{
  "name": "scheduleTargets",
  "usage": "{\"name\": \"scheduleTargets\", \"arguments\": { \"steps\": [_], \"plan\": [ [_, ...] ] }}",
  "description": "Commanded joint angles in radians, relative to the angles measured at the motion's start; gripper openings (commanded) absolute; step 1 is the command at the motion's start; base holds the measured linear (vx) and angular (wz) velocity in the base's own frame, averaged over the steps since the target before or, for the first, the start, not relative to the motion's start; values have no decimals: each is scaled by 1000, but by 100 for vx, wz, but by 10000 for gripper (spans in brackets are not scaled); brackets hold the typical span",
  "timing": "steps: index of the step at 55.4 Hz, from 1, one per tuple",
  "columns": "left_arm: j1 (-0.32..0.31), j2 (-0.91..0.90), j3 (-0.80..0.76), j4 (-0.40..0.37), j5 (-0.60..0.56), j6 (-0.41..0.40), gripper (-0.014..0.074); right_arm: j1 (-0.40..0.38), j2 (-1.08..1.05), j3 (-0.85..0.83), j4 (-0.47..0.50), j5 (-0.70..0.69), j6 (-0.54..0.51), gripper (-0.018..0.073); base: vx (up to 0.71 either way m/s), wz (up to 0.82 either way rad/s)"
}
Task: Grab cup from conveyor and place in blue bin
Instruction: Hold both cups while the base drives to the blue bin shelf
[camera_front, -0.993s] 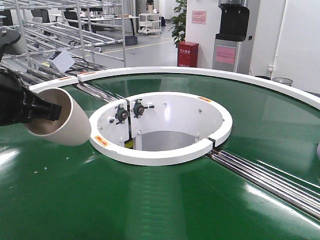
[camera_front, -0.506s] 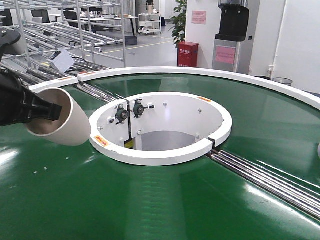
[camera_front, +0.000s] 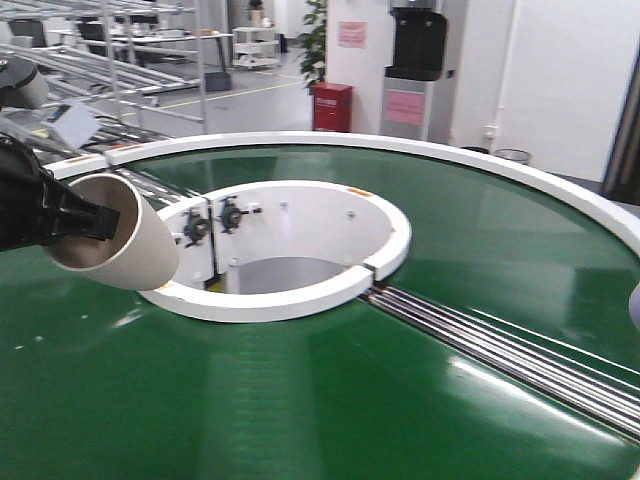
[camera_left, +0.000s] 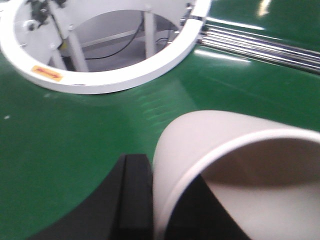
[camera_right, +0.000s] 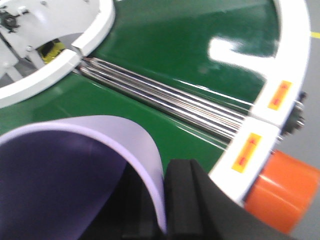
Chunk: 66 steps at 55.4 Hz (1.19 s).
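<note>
The dark green conveyor (camera_front: 350, 400) fills the front view. My left gripper (camera_front: 97, 222) is at the far left, above the belt, shut on the rim of a cream cup (camera_front: 125, 250) that lies tilted with its mouth toward me. In the left wrist view one black finger (camera_left: 136, 195) presses the outside of the cream cup (camera_left: 225, 145) and the other is inside it. My right gripper (camera_right: 164, 210) is shut on the wall of a lavender cup (camera_right: 115, 135); a sliver of that cup (camera_front: 634, 305) shows at the right edge. The blue bin is out of view.
The white-walled central opening (camera_front: 290, 215) lies just right of the cream cup. Steel rollers (camera_front: 500, 350) cross the belt from the opening to the right. The white outer rim (camera_right: 295, 60) and an orange end cap (camera_right: 280, 195) are beside my right gripper. Racks, a red cabinet and a water dispenser stand behind.
The conveyor and background have slid to the left in the front view. The left gripper with the cream cup keeps its place in the frame.
</note>
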Motion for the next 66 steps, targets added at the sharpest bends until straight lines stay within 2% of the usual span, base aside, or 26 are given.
{"name": "scheduleTargets", "arguments": {
  "steps": [1,66],
  "plan": [
    [-4,-33,-34,-18,-77,-7,-6,-5,5,-31,13,-78,-7,-9,-15,-42],
    [-4,-33,-34,-18,-77,-7,-6,-5,24,-31,13,-59,-7,-9,-14,-48]
  ]
}}
